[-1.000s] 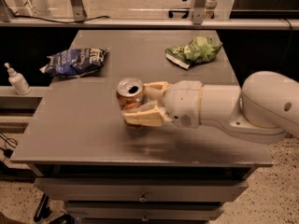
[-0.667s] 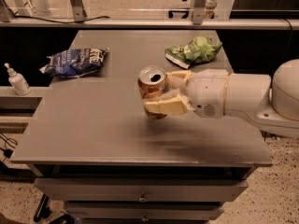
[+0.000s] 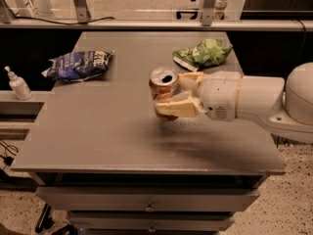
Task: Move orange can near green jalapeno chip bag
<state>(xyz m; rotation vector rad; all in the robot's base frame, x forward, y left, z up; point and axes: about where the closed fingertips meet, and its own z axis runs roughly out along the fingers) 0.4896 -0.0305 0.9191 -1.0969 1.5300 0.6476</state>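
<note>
The orange can [image 3: 163,83] is upright in my gripper [image 3: 172,93], held above the middle of the grey table [image 3: 98,131]. The gripper's cream fingers [image 3: 177,106] are shut around the can's body, with the silver top and pull-tab hole showing. My white arm reaches in from the right. The green jalapeno chip bag [image 3: 204,53] lies wrinkled on the table at the back right, behind and to the right of the can, a short gap away.
A dark blue chip bag [image 3: 78,65] with white lettering lies at the back left of the table. A white pump bottle [image 3: 18,84] stands on a lower ledge to the left. Drawers sit below the table's front edge.
My gripper has carried the can up and to the right, from the table's middle-left toward the green bag.
</note>
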